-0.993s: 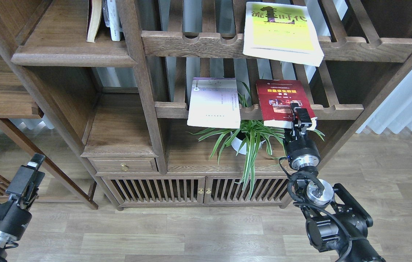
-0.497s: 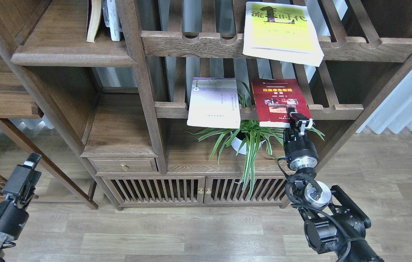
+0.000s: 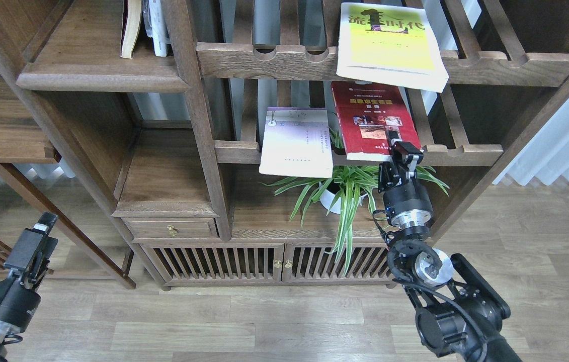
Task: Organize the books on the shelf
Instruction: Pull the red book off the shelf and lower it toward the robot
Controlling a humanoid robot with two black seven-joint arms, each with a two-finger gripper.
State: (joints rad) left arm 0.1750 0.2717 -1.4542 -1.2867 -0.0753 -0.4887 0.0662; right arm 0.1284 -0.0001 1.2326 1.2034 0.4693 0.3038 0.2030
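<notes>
Firmly, right gripper (image 3: 399, 149) clamps red book (image 3: 372, 118).

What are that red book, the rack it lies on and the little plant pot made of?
The red book looks like a paperback with a glossy printed cover, judging by its thin edge. The slatted rack seems to be dark-stained wood with visible grain and a matte finish. The white pot, mostly hidden by leaves, could be ceramic or plastic.

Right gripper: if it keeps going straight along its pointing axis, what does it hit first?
Most likely the dark red book: the right gripper points roughly level into the rack, its jaws already at that book's lower right corner. Beyond that lies the yellow-green book, though depth is unclear from this view.
</notes>
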